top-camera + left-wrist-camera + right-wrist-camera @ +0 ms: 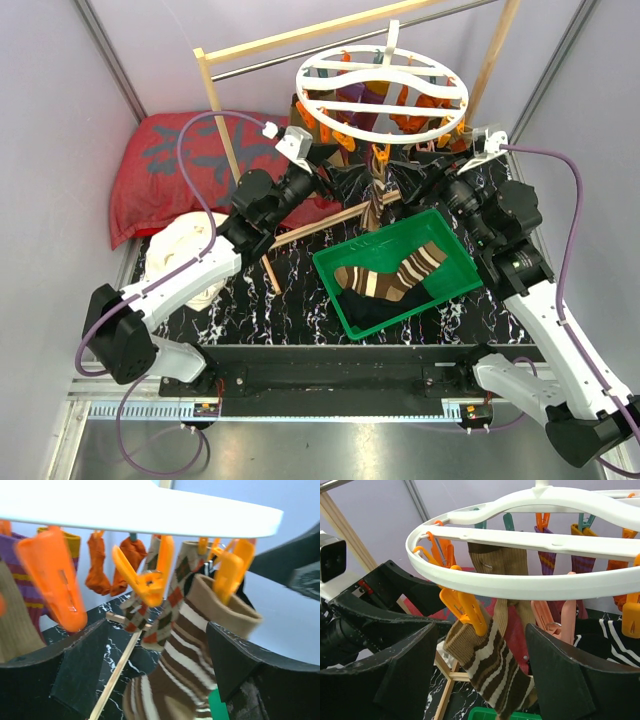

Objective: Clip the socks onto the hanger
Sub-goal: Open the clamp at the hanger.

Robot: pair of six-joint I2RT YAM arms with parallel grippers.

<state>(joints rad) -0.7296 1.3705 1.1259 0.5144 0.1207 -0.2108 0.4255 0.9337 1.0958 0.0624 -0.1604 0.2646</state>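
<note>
Hanging from an orange clip point(465, 607) on the hanger point(520, 582), a striped sock point(490, 665) dangles between your two arms; left fingers point(80, 665) stand wide, right fingers point(560, 670) wide too, neither gripping it. Another striped sock point(390, 275) lies in the green bin point(328, 290) below.

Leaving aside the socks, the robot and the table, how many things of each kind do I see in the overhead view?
Green plastic bin: 1
Round white plastic hanger: 1
Red patterned pillow: 1
White cloth: 1
Pale wooden frame: 1
Total: 5
</note>
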